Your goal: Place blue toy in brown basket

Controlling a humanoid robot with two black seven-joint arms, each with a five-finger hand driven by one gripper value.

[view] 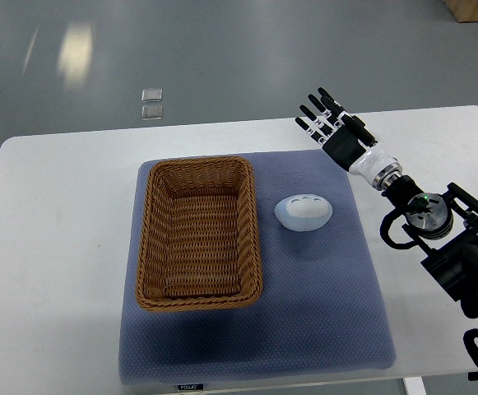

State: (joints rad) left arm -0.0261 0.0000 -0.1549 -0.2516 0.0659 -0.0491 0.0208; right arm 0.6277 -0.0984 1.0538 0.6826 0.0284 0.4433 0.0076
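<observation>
Brown wicker forms the basket (198, 233), a rectangular one with high woven walls, which sits on the left half of a blue-grey mat (304, 313). The mat lies flat on a white table (53, 247), its front edge near the table's near edge, with a small dark label at that edge. Nothing lies inside the basket; its woven floor shows bare.

Just to the right of the basket, apart from its wall, the blue toy (303, 211) rests on the mat. It is a pale, rounded, egg-like shape with three small light ovals along its top.

The right robot hand (331, 123) comes in from the picture's right edge on a black, jointed arm with a white wrist section. It hangs above the far right corner of the mat, beyond and to the right of the toy, well clear of it. Its black fingers (314, 109) are stretched out and spread, pointing toward the far left, and they hold nothing.

On the grey floor beyond the table lie two small, clear square pieces (151, 103), one right behind the other.
</observation>
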